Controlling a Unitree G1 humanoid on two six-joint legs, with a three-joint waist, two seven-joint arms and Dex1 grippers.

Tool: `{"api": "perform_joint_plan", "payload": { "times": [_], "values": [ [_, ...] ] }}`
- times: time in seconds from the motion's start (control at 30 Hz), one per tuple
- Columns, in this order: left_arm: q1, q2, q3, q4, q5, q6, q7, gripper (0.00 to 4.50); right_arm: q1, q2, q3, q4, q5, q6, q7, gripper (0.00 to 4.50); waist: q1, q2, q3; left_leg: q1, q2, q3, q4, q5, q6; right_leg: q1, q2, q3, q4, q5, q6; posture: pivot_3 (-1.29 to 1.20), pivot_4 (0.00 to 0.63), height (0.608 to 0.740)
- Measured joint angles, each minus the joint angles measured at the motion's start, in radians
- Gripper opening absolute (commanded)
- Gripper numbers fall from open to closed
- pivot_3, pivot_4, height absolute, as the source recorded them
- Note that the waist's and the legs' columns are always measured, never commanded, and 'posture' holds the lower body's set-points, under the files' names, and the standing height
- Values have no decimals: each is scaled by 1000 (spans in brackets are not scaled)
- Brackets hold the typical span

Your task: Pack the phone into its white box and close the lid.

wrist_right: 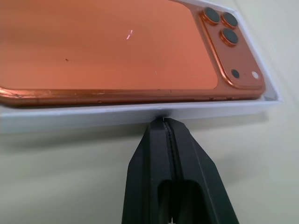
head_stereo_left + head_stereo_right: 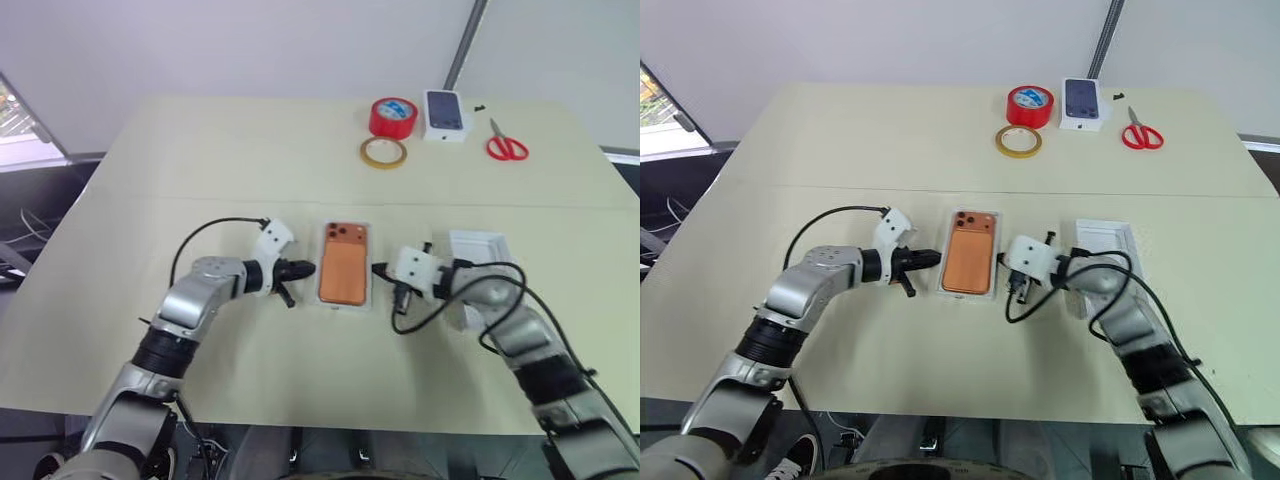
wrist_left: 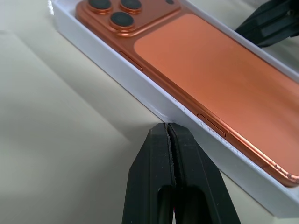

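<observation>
Lying back-up in the white box [image 2: 345, 303] at the middle of the table [image 2: 200, 160], the phone [image 2: 343, 264] hides the tray's floor entirely; just a thin white rim shows round it. To its right the lid [image 2: 478, 247] sits open side up, its near end hidden behind the right arm. The left gripper [image 2: 306, 268] and right gripper [image 2: 378, 268] are both clenched on nothing, tips against the box's long walls from either side. Far off lie red tape [image 2: 392, 117], tan tape [image 2: 384, 152], a small phone-printed box [image 2: 445, 113] and red scissors [image 2: 507, 145]
</observation>
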Motion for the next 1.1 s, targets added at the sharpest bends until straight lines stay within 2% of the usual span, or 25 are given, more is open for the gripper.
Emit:
{"api": "perform_joint_plan", "payload": {
  "times": [0.2,0.43,0.9,1.1],
  "values": [
    [-4,-107,-42,16,26,-9,-3,101,185,-104,-115,-163,48,66,29,0,5,0,0,0,0,1,0,0,0,1,0,0,-1,0,0,0,150,740],
    [1,-181,-110,23,32,-14,-35,101,251,-157,-208,-175,51,91,12,0,1,0,0,1,1,1,0,0,0,0,1,1,0,0,0,0,150,740],
    [-5,-145,-85,47,50,-64,-45,101,276,-181,-234,-177,91,67,62,0,-1,0,0,1,1,2,0,0,0,0,1,1,0,0,0,0,150,740],
    [0,-127,-66,43,50,-71,-32,101,230,-194,-234,-125,91,21,60,0,-5,0,0,1,1,2,0,0,0,0,2,1,0,0,0,0,150,740]
  ]
}}
